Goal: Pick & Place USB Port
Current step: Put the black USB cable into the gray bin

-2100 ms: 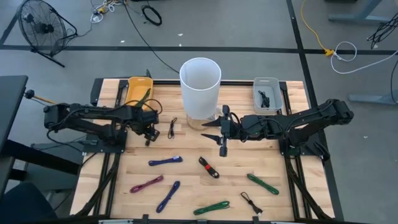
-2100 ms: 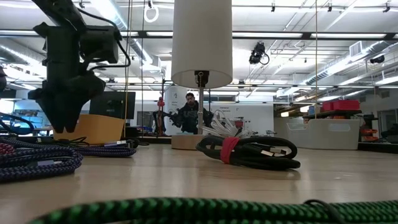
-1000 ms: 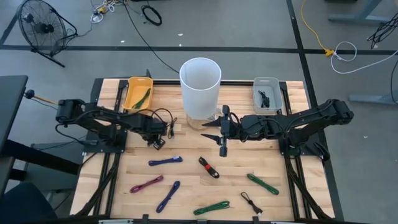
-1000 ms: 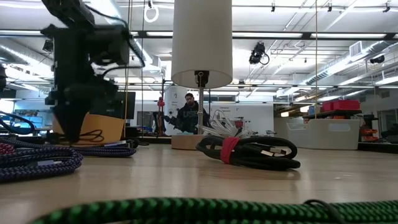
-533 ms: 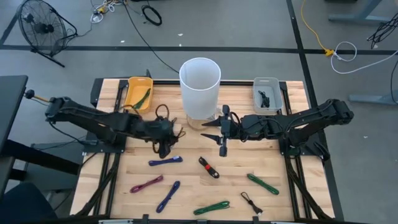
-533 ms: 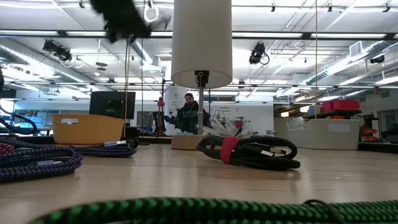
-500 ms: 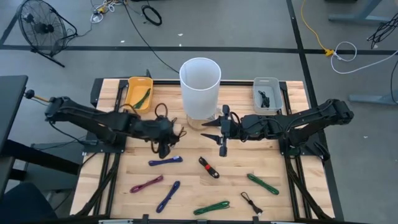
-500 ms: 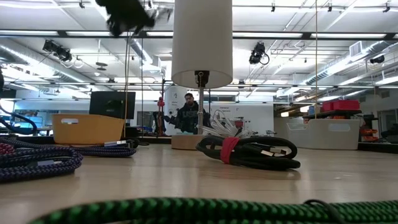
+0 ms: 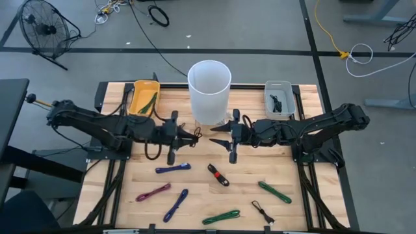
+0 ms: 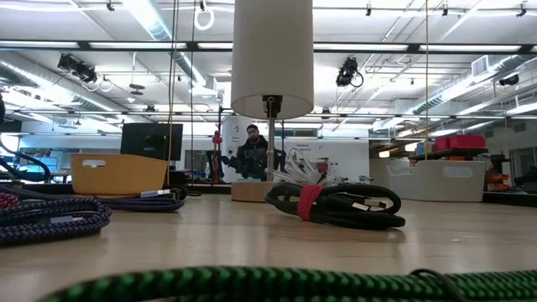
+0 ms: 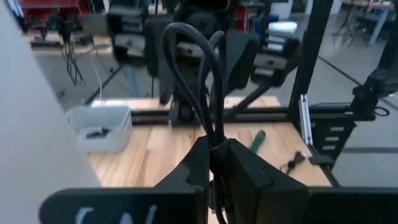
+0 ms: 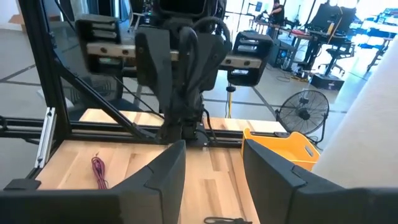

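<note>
My left gripper (image 9: 195,134) reaches level over the table's middle, just in front of the tall white lamp (image 9: 209,91), shut on a thin black USB cable (image 11: 196,68). A loop of the cable sticks out past the fingertips. My right gripper (image 9: 221,140) faces it from the table's right side, a short gap away, open with nothing between its fingers (image 12: 177,174). In the right wrist view the left gripper (image 12: 186,93) with its cable shows straight ahead. Neither gripper appears in the low view. My left gripper pinches the bundled black cable between its two fingers where the strands meet (image 11: 214,140). The fingers lie level and point toward the table's right edge. The cable's loop (image 11: 180,43) stands out beyond the fingertips, and the cable is lifted clear of the table.
A yellow bin (image 9: 144,96) stands at the far left and a grey bin (image 9: 278,99) at the far right. On the near half lie several bundled cables: blue (image 9: 173,168), black with a red tie (image 9: 218,175), green (image 9: 274,192), magenta (image 9: 153,192).
My left gripper has risen from the table with the black cable, going out of the low view. It has moved toward the table's right edge and tipped from pointing down to level, facing my right gripper. The cable is lifted clear.
</note>
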Action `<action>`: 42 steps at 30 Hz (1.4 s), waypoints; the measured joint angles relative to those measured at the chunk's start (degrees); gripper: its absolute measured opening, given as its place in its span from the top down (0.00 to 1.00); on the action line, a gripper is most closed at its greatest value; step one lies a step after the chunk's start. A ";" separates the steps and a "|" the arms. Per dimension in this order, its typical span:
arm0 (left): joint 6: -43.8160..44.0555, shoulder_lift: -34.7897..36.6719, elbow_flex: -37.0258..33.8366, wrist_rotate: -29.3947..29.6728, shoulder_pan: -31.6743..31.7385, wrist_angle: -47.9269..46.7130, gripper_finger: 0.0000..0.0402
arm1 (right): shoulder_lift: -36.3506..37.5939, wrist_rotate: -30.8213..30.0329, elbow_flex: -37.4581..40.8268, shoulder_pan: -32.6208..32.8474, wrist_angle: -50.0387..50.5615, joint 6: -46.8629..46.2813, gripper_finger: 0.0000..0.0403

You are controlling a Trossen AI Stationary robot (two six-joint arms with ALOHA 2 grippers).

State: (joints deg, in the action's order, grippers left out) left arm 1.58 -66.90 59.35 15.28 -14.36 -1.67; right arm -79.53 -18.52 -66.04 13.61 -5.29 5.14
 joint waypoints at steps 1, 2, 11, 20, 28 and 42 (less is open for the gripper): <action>-1.49 -0.54 0.00 -0.04 -0.01 0.92 0.91 | 0.00 0.00 0.00 0.00 -0.10 -0.13 0.60; -2.74 -1.22 -0.05 -0.02 -0.01 1.72 0.91 | 0.00 0.00 0.00 0.00 -0.22 -0.15 0.60; -8.44 -6.97 -0.05 0.65 1.89 9.12 0.91 | 0.01 -0.21 0.00 -0.02 -1.74 -0.15 0.60; -11.78 -8.32 -0.07 -0.45 2.96 13.40 0.91 | 0.15 -0.28 -0.02 -0.01 -1.89 -0.15 0.60; -11.89 -8.89 -0.11 -0.25 3.00 13.69 0.91 | 0.08 0.13 -0.02 0.06 -1.07 1.17 0.89; -12.69 -8.29 -0.03 2.72 3.02 11.34 0.66 | 0.65 -8.52 -0.01 2.28 1.35 2.83 1.00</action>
State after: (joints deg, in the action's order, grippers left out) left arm -11.11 -75.18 59.32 18.00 -11.34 9.67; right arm -78.88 -27.04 -66.05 15.89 -3.95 7.98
